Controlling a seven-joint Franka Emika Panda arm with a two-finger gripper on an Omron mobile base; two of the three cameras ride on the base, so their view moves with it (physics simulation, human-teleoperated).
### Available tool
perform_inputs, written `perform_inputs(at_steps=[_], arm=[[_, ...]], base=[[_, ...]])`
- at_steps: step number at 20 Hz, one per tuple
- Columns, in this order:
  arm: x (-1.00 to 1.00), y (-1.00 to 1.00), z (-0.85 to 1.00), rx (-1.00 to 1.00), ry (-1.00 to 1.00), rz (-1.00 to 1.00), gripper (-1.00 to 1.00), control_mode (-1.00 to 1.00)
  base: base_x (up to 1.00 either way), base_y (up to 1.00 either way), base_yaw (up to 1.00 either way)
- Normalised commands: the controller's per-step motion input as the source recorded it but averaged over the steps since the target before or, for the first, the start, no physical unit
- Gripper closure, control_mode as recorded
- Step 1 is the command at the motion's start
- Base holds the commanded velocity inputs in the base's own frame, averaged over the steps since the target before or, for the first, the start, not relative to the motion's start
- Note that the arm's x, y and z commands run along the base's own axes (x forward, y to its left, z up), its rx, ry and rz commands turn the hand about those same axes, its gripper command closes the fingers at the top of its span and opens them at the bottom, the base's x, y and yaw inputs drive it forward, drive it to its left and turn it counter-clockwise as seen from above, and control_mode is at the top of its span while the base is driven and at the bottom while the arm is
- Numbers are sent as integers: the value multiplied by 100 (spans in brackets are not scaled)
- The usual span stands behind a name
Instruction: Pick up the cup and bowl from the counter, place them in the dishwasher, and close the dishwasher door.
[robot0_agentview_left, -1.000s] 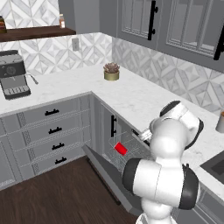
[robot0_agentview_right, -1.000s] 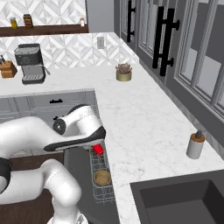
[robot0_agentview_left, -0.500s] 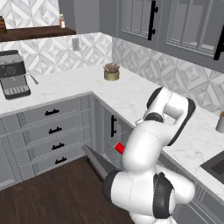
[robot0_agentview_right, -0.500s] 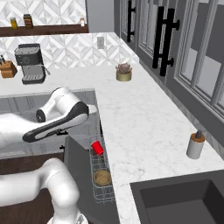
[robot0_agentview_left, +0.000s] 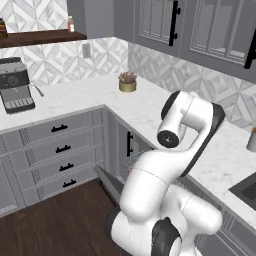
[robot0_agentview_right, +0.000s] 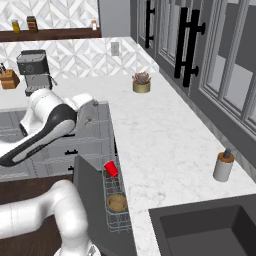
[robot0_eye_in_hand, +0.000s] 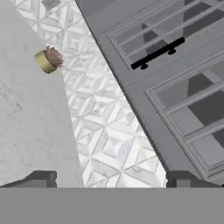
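Observation:
The red cup (robot0_agentview_right: 111, 168) stands in the grey wire rack (robot0_agentview_right: 116, 220) of the open dishwasher, with the tan bowl (robot0_agentview_right: 117, 202) just in front of it in the same rack. The dishwasher door (robot0_agentview_right: 93, 199) hangs open as a dark slanted panel left of the rack; in the left base view its edge (robot0_agentview_left: 107, 178) shows behind my arm. My gripper (robot0_eye_in_hand: 111, 181) is open and holds nothing, with its fingertips (robot0_eye_in_hand: 43, 178) wide apart. It points over the white counter (robot0_agentview_right: 160, 135) at the tiled wall. My wrist (robot0_agentview_right: 82, 105) is raised above the cup and to its left.
A potted plant (robot0_agentview_right: 141, 83) sits at the counter's back corner. A coffee machine (robot0_agentview_right: 34, 70) and a knife block (robot0_agentview_right: 9, 79) stand at the far left. A soap dispenser (robot0_agentview_right: 223, 166) stands beside the dark sink (robot0_agentview_right: 210, 230). Grey drawers (robot0_agentview_left: 60, 150) lie left of the dishwasher.
My arm has swung up and to the left, away from the rack where the hand hung near the cup. Cup, bowl and door have not moved.

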Motion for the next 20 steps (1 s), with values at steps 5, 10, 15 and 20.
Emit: perform_inputs(at_steps=[5,10,15,20], arm=[[-39,0,79,-91,6,0,-100,-100],[-52,-13,38,-90,41,0,-100,-100],[-54,-45,-6,-88,79,0,-100,-100],[-55,-48,36,-86,42,-2,-100,-100]], base=[[0,0,0],[0,0,0],[0,0,0],[0,0,0]])
